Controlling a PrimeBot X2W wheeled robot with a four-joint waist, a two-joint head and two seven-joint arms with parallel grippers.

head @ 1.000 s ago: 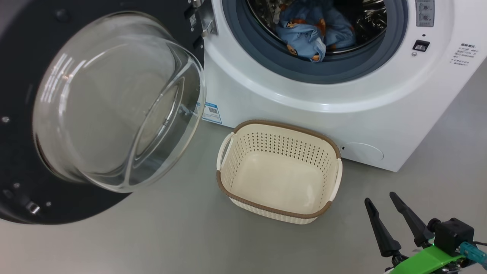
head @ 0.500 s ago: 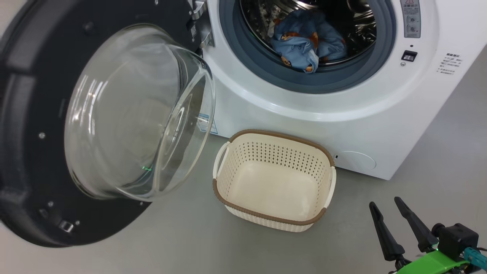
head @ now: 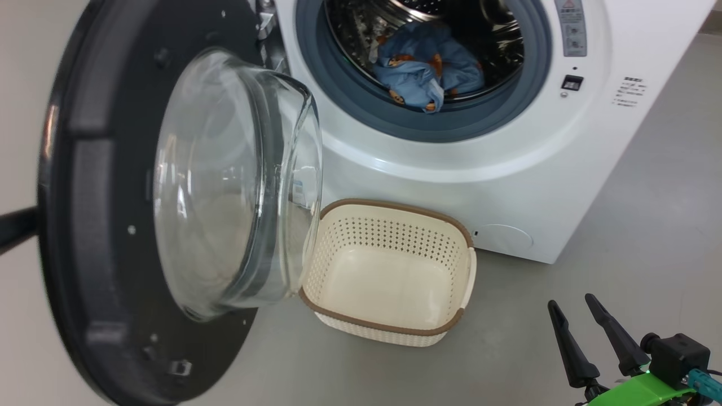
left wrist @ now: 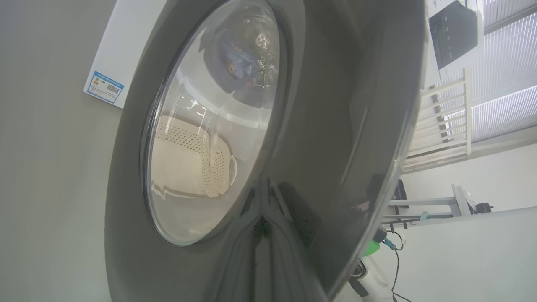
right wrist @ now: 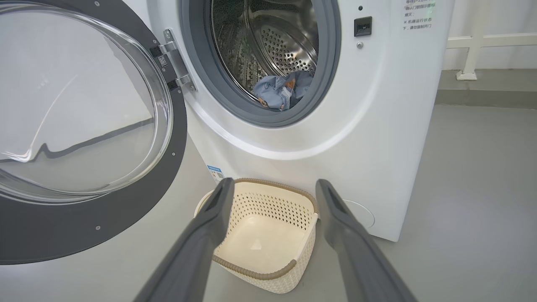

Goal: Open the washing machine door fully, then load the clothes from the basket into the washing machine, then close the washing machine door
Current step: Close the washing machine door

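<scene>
- Clothes (head: 420, 79) lie inside the washing machine (head: 451, 186) drum; basket (head: 395, 237) stands empty before it.
- Step in hand: closing the washing machine door (head: 96, 169), now half open.
- Your left gripper (left wrist: 262, 224), fingers closed, bears on its outer face; right gripper (head: 569, 304) hangs open.
- Next: push until it latches.

**Head view:** high, facing forward and down onto the washing machine (head: 451, 186), with the open washing machine door (head: 84, 225) close at left.
**Left wrist view:** very near the door's outer face, looking through its glass.
**Right wrist view:** low and farther back, facing the machine's front between the right hand's (right wrist: 275, 184) fingers.
All three share the basket (head: 389, 237).
</scene>
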